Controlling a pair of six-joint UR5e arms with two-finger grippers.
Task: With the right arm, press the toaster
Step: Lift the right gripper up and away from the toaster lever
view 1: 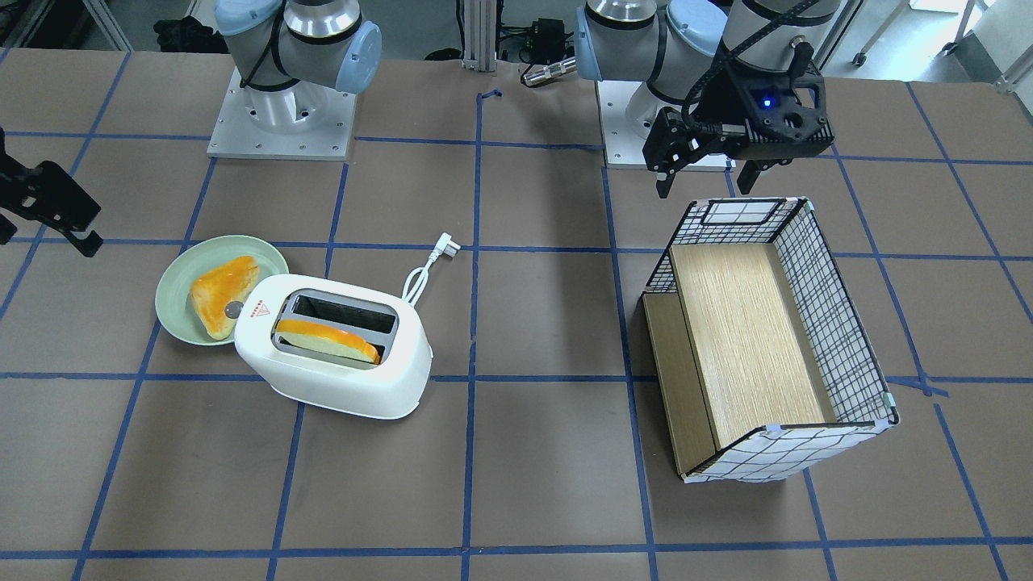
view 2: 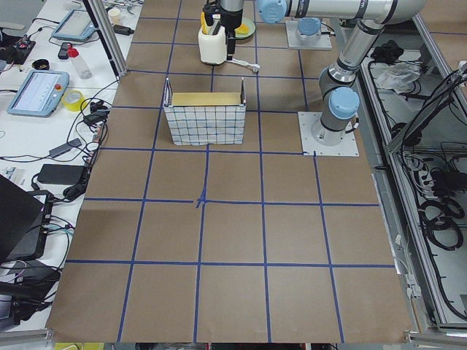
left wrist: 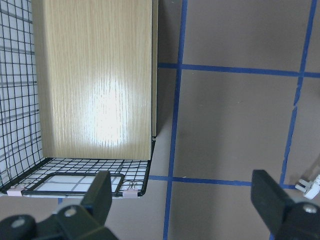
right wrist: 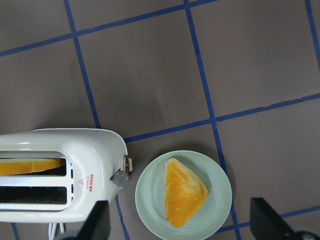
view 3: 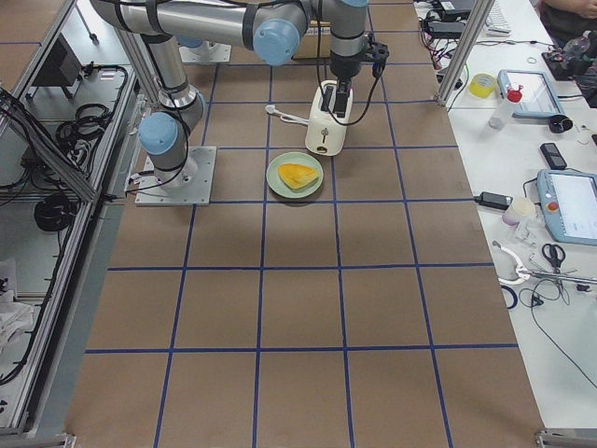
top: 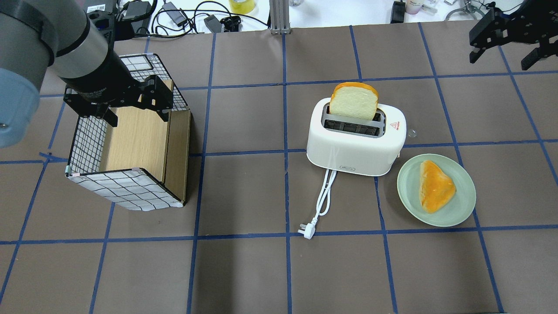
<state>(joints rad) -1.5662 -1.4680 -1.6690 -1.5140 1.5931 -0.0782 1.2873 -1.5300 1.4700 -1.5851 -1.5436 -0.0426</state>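
The toaster (top: 355,144) is sitting on the table (top: 244,270), in the robot's R half. It's white w/ 2 slots, and 1 bread slice (top: 353,101) is standing up out of the slot farther from the robot. Its small grey lever (right wrist: 120,177) is sticking out of the end facing the green plate (top: 462,208). The plate is lying just beside that end & carrying 1 orange-topped slice (top: 436,186). The white cord (top: 324,192) is trailing from the toaster toward the robot, w/ the plug (top: 306,230) lying flat on the table.

The right gripper (top: 501,59) is hanging in the air, off past the toaster's lever end & well apart from it, touching nothing. In the R wrist cam its 2 fingers (right wrist: 97,222) are standing wide apart w/ nothing btwn them, and the cam is looking down on the lever & plate.

The left gripper (view 1: 704,187) is hovering above the wire basket (top: 126,189) in the robot's L half, well apart from the toaster. Its jaws are also spreading wide & gripping nothing. The basket is showing grid-pattern walls & wood panels (view 1: 750,331) inside.
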